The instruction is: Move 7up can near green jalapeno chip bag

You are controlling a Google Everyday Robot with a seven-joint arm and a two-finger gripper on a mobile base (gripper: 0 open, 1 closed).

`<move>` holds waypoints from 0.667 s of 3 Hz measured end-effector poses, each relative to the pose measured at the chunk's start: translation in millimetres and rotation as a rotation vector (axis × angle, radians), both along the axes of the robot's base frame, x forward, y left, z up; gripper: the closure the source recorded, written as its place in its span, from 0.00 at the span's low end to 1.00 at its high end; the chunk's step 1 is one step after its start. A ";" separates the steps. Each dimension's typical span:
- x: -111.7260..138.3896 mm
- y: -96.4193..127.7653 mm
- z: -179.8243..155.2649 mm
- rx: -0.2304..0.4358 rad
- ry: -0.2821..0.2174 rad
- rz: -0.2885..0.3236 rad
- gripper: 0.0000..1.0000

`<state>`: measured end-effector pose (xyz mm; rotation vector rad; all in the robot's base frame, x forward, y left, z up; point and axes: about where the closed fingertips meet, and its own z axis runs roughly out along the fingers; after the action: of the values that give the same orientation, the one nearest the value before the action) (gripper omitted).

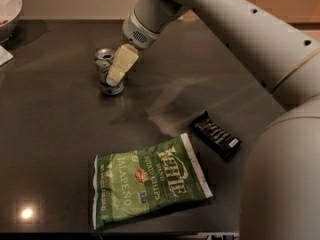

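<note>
Against the near right side of the 7up can (104,58), the cream-coloured jaws hang tilted, their tips pointing down and to the left across the can's body and covering much of its label. Whether they are wide, narrow or closed on the can I cannot tell from this angle. Just above and right of the can, the jaws join a round pale wrist with a small grille, and from there the thick beige arm (235,31) rises away to the right and curves down the right edge of the view. The can stands on its base on the dark, glossy bench (50,134), its silver top showing beside the jaws. Well apart from the can, toward the camera and a little right, the green jalapeno chip bag (150,181) lies flat with its white lettering up. Right of the can and nearer the camera, just beyond the bag's upper right corner, lies a black wrapped snack bar (216,135). Far left of the can and behind it, a white bowl (7,9) sits at the bench's corner.
</note>
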<state>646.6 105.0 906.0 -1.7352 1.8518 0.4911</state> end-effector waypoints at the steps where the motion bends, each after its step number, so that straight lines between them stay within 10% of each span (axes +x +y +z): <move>1: 2.5 15.5 -12.1 -0.004 0.014 -0.002 0.00; 2: 3.3 24.1 -14.8 0.001 0.018 0.001 0.18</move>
<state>649.8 129.0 891.1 -1.7363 1.8631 0.5098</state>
